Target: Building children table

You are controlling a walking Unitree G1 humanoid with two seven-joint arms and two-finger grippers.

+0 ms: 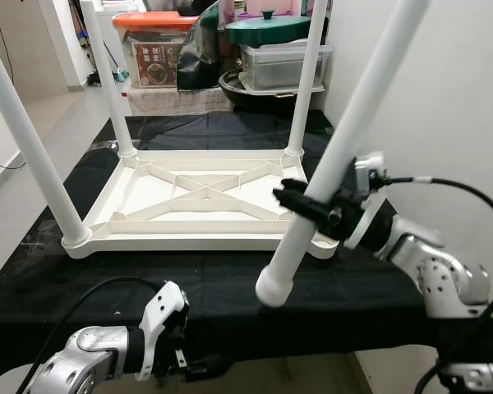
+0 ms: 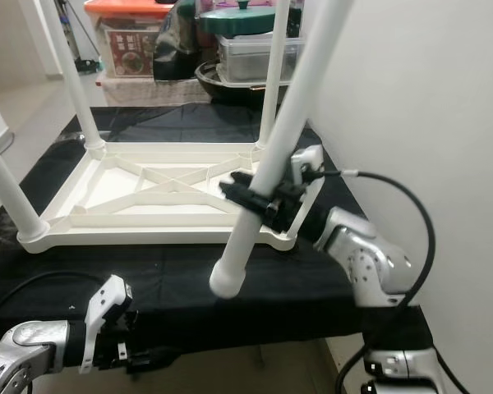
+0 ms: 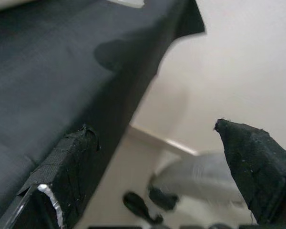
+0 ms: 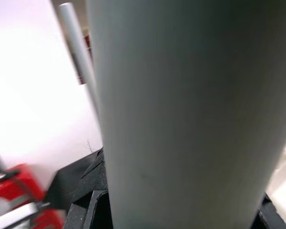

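My left pincer (image 1: 199, 367) hangs low at the black-draped desk (image 1: 230, 287) edge, tips partly hidden, fingers spread on nothing. Inverted white tabletop (image 1: 197, 201) lies centre, three legs upright, tops cut off. My right pincer (image 1: 306, 205) reaches in from the right, pinching the loose fourth leg (image 1: 329, 168), tilted over the near right corner.

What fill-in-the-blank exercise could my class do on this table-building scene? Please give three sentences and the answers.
1. The white tabletop lies upside down on a ____ cloth.
2. ____ legs already stand in its corners.
3. The loose leg is gripped by the ____ gripper, while the left gripper hangs by the table edge.

Answers: black; three; right
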